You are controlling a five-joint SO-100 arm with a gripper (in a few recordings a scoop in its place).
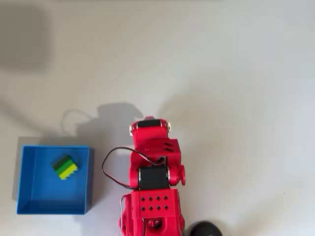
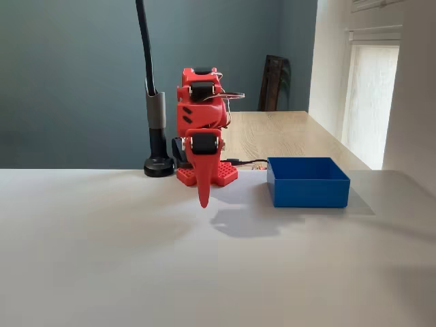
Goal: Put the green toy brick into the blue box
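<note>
The green toy brick [image 1: 65,167] lies inside the blue box [image 1: 44,194], in its upper middle part, turned at an angle with its lime studs facing sideways. In the fixed view the blue box [image 2: 306,182] stands right of the red arm, and its wall hides the brick. The arm is folded back over its base. My gripper [image 2: 203,199] points down at a slant a little above the white table, left of the box and apart from it. Its fingers are shut, with nothing between them.
A black pole on a round foot [image 2: 158,163] stands just left of the arm's base in the fixed view; its foot [image 1: 204,229] shows at the overhead view's bottom edge. A black cable [image 1: 109,169] loops from the arm toward the box. A wooden table [image 2: 286,133] lies behind.
</note>
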